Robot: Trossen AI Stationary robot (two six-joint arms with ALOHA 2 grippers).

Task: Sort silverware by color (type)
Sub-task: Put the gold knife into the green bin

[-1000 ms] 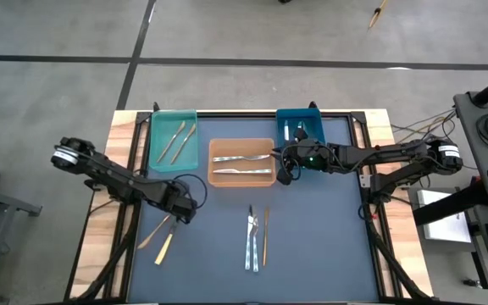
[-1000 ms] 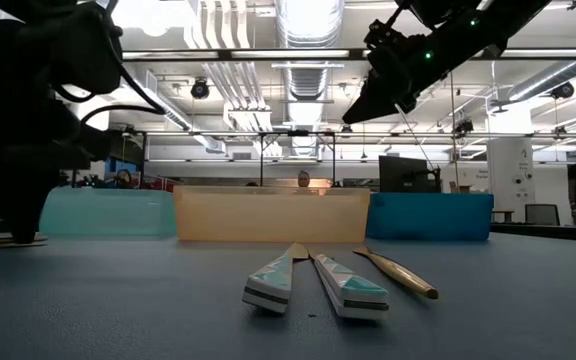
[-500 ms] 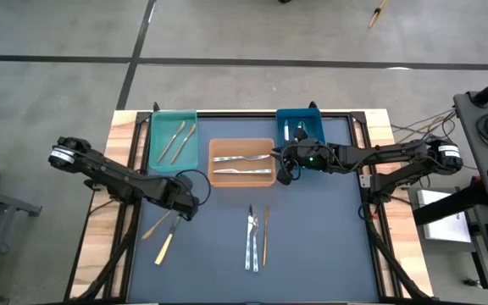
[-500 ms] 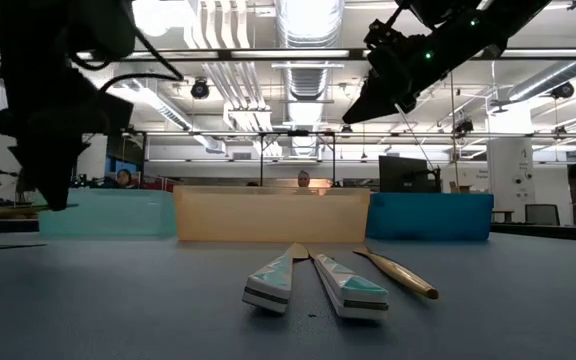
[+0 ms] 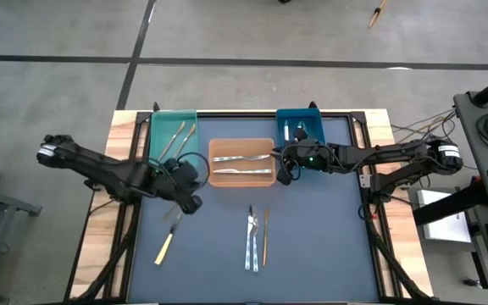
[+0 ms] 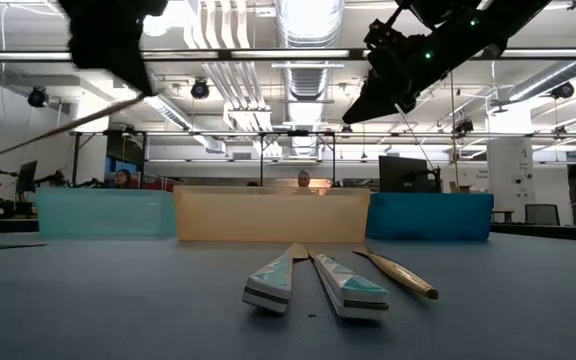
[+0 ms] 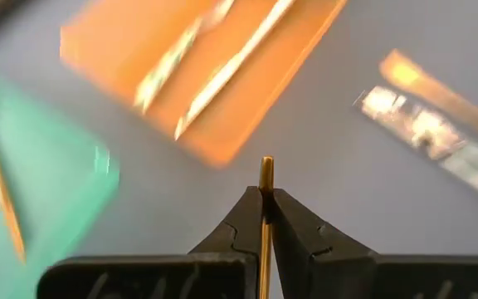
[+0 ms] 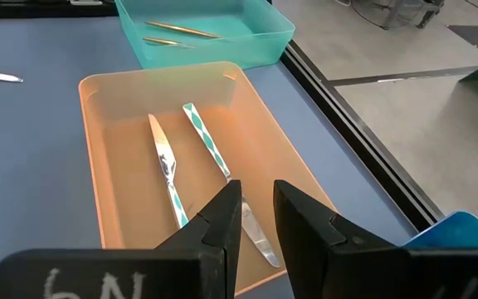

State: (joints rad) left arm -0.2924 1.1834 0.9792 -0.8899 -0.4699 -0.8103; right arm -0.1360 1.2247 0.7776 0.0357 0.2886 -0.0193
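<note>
bare mat lies open right of the three utensils

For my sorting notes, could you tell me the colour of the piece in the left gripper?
Gold, clearest in the left wrist view.

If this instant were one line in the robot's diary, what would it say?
left gripper: shut on gold piece, lifted near teal bin | right gripper: empty, over orange bin | table: three pieces middle

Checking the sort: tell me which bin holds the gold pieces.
The teal bin, at the left end of the row. It holds two gold pieces; the orange bin holds silver patterned ones.
</note>
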